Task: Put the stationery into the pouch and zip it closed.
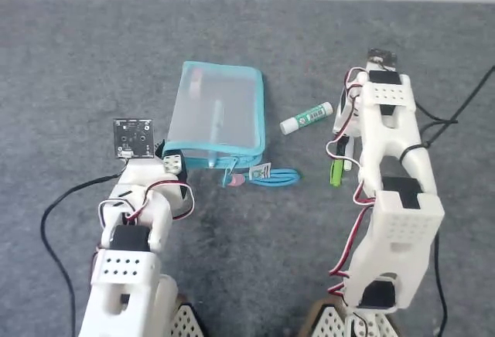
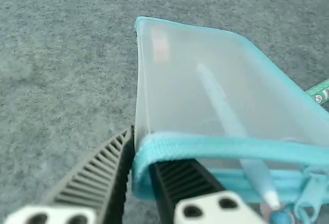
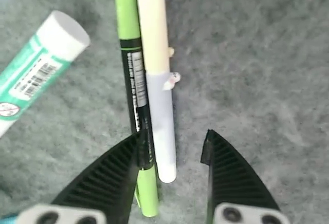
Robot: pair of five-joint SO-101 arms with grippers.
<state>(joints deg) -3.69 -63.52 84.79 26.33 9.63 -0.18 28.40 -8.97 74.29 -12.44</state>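
Observation:
A translucent pouch (image 1: 220, 113) with teal trim lies at the table's middle, its zipper edge toward the arms. There is a pen (image 2: 226, 116) inside it. My left gripper (image 1: 175, 164) is shut on the pouch's (image 2: 205, 90) near left corner, pinching the teal edge between its fingers (image 2: 141, 167). A green pen (image 3: 128, 54) and a white-and-lavender pen (image 3: 157, 80) lie side by side on the carpet. My right gripper (image 3: 172, 144) hangs open just over their ends, the white pen's tip between its fingers. A glue stick (image 1: 305, 117) lies between pouch and pens.
A teal cord loop with a small tag (image 1: 271, 176) trails from the pouch's zipper end toward the right arm. The grey carpet (image 1: 93, 66) covers the table. The glue stick (image 3: 36, 75) lies slanted close beside the green pen.

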